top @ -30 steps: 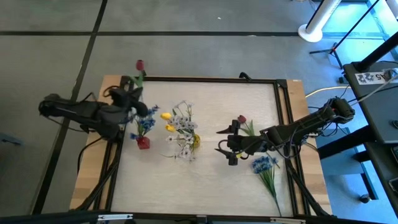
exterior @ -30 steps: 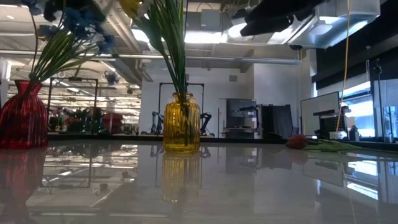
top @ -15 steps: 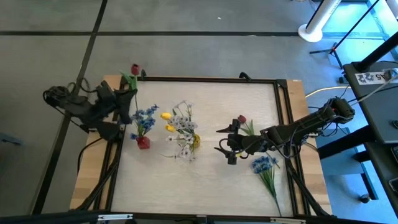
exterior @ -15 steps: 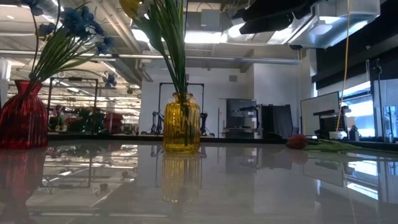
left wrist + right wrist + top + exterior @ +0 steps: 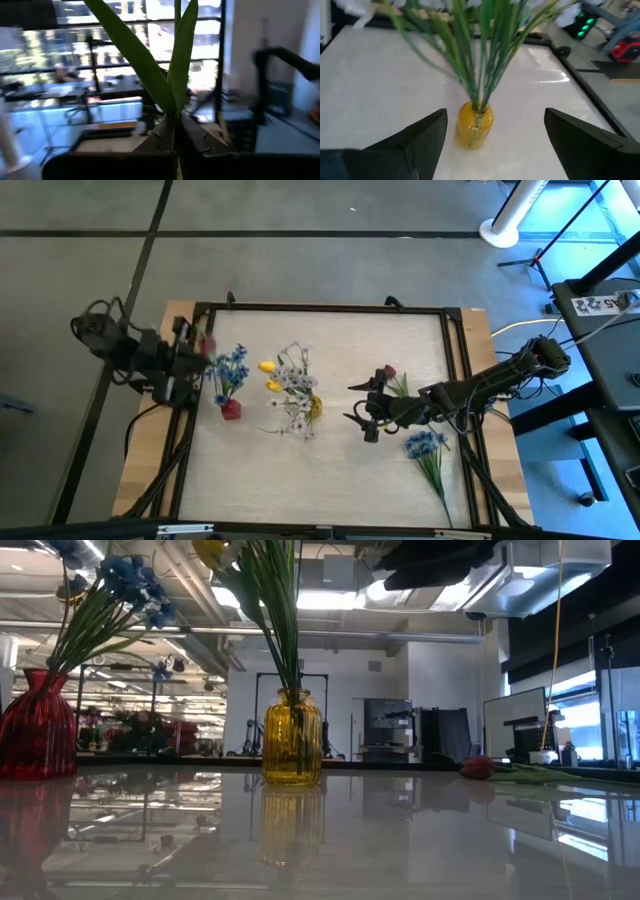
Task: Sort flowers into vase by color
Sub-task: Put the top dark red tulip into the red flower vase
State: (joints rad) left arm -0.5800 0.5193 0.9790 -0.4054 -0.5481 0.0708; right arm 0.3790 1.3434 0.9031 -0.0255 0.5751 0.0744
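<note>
My left gripper (image 5: 198, 358) hovers at the table's left edge beside the red vase (image 5: 230, 409), shut on a dark red bud flower (image 5: 206, 345); its green leaves (image 5: 175, 75) fill the left wrist view. The red vase (image 5: 35, 725) holds blue blooms (image 5: 232, 365). The yellow vase (image 5: 313, 406) holds yellow tulips (image 5: 268, 370) and white sprigs. My right gripper (image 5: 362, 416) is open above the table, right of the yellow vase (image 5: 475, 125). A second red bud (image 5: 388, 371) and a blue bunch (image 5: 425, 444) lie flat on the table. My left gripper pinches the red bud flower's green stem (image 5: 175, 119) between its two fingers, just below where the leaves branch. The fingers lie about level, coming from the table's left. The flower is lifted clear and stands roughly upright above the fingers.
A black frame (image 5: 320, 307) borders the white table top. Open surface lies between the yellow vase and the near edge. The lying red bud (image 5: 478, 768) sits just beyond the right arm (image 5: 480, 390).
My left gripper has drawn back from the table's far-left corner toward the left and near edge, ending beside the red vase. It has turned, and the red bud, which stuck out past the far edge, now sits over the gripper. It stays shut on the stem.
</note>
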